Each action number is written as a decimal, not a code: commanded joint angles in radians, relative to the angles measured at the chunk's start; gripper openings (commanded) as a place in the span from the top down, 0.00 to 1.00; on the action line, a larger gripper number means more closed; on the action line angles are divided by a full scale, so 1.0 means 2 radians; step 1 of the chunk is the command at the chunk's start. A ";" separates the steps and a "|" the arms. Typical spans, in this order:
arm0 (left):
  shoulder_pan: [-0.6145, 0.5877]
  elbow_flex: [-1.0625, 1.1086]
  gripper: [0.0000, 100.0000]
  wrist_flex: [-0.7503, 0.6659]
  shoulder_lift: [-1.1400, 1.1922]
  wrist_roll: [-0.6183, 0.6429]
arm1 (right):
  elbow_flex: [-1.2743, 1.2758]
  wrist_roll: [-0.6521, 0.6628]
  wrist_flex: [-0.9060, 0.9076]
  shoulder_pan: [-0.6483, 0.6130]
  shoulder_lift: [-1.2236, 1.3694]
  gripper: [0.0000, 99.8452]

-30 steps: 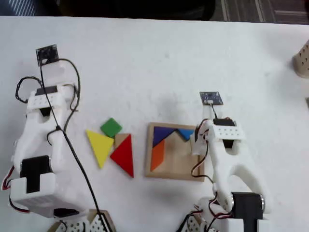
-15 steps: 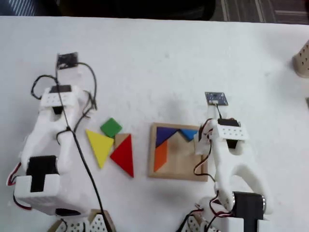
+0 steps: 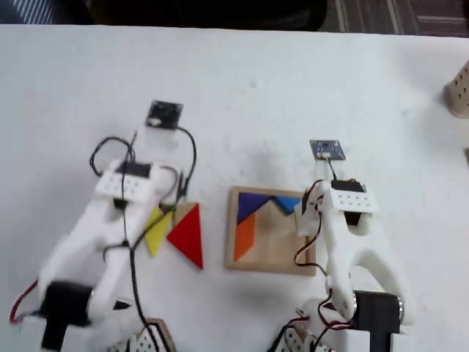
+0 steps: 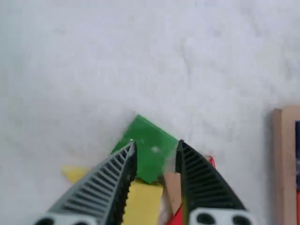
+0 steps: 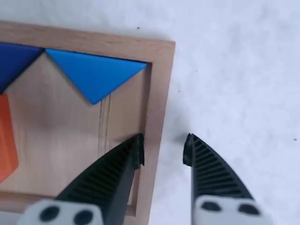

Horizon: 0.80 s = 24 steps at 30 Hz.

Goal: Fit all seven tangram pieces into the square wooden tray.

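- High view: over the last second the left arm has swung in from the left side of the counter [image 3: 242, 81] and now stands over the loose pieces, covering the spot where the green square lay in plain sight.
- Left wrist view: the left gripper [image 4: 155, 149] has its fingers parted by a narrow gap, with the green square [image 4: 147, 136] showing between and beyond the tips. Nothing is held, and I cannot tell whether the tips touch it.
- The right arm has hardly moved. The right gripper [image 5: 163, 145] has its fingers open astride the right wall of the tray [image 5: 157, 93], one over the tray floor and one over the counter. The tray has shifted slightly to the right.
- My reading is that the green square is the next piece to be picked, with the right arm steadying the tray.
- Three pieces sit in the tray: a dark blue triangle [image 3: 250, 205], a light blue triangle [image 5: 93, 75] and an orange piece [image 3: 243, 236]. Much of the floor is bare.
- Outside it, the yellow triangle [image 4: 140, 201], a tan piece [image 4: 172, 192] and the red triangle [image 3: 189, 235] crowd close against the green square, so closing the fingers may nudge them.
- A perforated tan object [image 3: 458, 92] stands well apart at the counter's right edge.
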 commanded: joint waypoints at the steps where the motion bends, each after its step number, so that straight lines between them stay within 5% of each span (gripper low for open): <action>1: 0.026 0.029 0.78 -0.014 -0.066 -0.001 | -0.018 0.007 0.003 0.008 -0.005 0.86; 24: -0.033 0.046 0.74 -0.035 -0.060 0.124 | -0.018 0.007 0.003 0.008 -0.001 0.86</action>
